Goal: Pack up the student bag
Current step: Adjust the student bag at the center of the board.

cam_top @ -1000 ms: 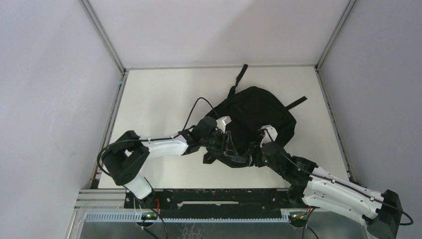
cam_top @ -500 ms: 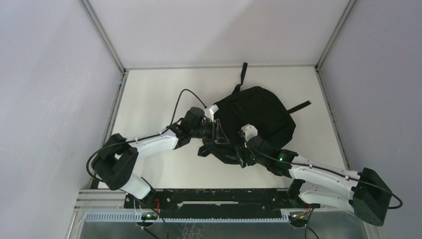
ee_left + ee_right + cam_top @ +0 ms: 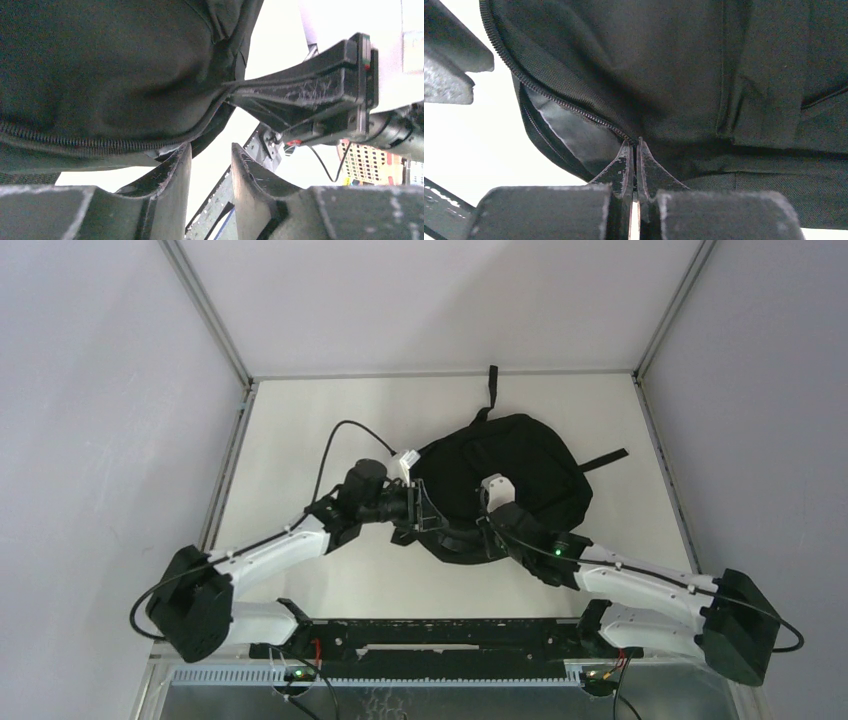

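Top external: student bag (image 3: 520, 465) lies right of centre on the tabletop (image 3: 300, 430), long axis near-left to far-right, carry loop (image 3: 491, 382) pointing away. Left hand (image 3: 210, 150) is part-open and grips nothing. Right hand (image 3: 637, 145) is fully closed at the zip (image 3: 569, 107).

Soft even overhead light; backlit wrist views (near parts blurred)

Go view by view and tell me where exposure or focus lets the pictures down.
Top external: even light, sharp, but the student bag reads as a flat black mass. Left wrist: background blown white, near fingers soft. Right wrist: background washed out at left, zipper teeth crisp, fingertips blurred.
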### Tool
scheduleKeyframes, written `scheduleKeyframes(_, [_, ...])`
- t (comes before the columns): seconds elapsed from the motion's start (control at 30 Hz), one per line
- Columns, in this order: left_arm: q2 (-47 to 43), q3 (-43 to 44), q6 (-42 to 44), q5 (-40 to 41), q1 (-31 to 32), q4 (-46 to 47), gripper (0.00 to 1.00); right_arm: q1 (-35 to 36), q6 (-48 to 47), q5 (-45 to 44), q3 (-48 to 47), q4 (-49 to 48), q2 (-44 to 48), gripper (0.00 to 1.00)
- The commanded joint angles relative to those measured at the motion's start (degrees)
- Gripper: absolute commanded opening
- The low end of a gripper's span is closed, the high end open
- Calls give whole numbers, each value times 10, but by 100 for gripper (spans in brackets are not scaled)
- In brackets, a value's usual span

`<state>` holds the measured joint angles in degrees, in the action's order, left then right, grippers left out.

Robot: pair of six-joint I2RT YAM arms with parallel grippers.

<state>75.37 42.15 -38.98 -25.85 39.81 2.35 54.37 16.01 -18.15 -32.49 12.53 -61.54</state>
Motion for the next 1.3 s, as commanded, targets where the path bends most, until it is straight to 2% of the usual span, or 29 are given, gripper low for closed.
scheduleKeyframes(0.0, [-68, -32, 15, -6, -1, 6, 40, -4, 16, -20, -27, -55, 48, 0])
scheduleKeyframes(0.17, [-106, -64, 14, -5, 11, 27, 43, -21, 43, 38, -18, -88, 83, 0])
scheduleKeyframes(0.33, [-91, -76, 3, -26, 43, 70, 47, -22, 62, 79, 11, -154, 112, 0])
scheduleKeyframes(0.53, [-59, -87, -46, -3, 51, 148, 50, -10, 71, 79, 11, -148, 94, 0])
scheduleKeyframes(0.7, [-96, -104, -66, 6, 52, 214, 50, -4, 81, 70, 15, -150, 84, 0])
scheduleKeyframes(0.83, [-120, -105, -45, 31, 51, 211, 51, -1, 86, 73, 16, -156, 77, 0])
scheduleKeyframes(1.13, [-32, -94, -23, 28, 52, 234, 52, 0, 89, 63, 16, -157, 80, 0])
scheduleKeyframes(1.27, [10, -120, -45, 5, 52, 287, 51, -4, 95, 61, 16, -149, 84, 0])
